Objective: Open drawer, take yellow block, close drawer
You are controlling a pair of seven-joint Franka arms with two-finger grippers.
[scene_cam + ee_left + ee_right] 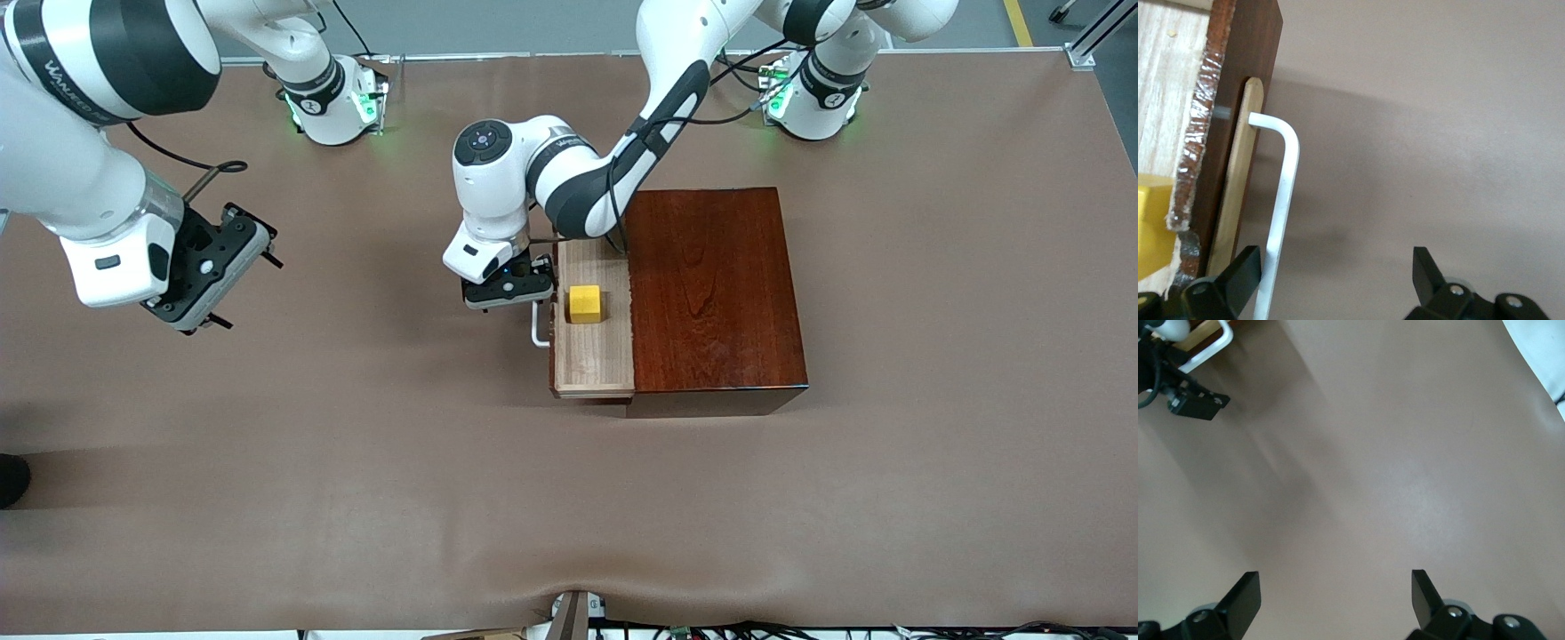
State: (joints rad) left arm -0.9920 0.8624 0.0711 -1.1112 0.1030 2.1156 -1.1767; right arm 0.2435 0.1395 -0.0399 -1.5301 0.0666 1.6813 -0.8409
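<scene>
— Where is the yellow block (585, 303) sitting?
— It is lying in the drawer (593, 356), which is sticking out of the brown box (711, 293).
— What is the left gripper (508, 291) doing?
— It is hanging at the white handle (1281, 200), with its jaws spread wide and the handle between them.
— And the right gripper (212, 267)?
— It is waiting over the table (356, 444), jaws spread, holding nothing.

The drawer (594, 356) stands pulled out of the box (716, 293) toward the right arm's end of the table (356, 462). The yellow block (586, 304) lies in the drawer, just beside the left hand (507, 292), which straddles the handle (540, 327). The right hand (209, 267) hangs over bare table, well apart.
</scene>
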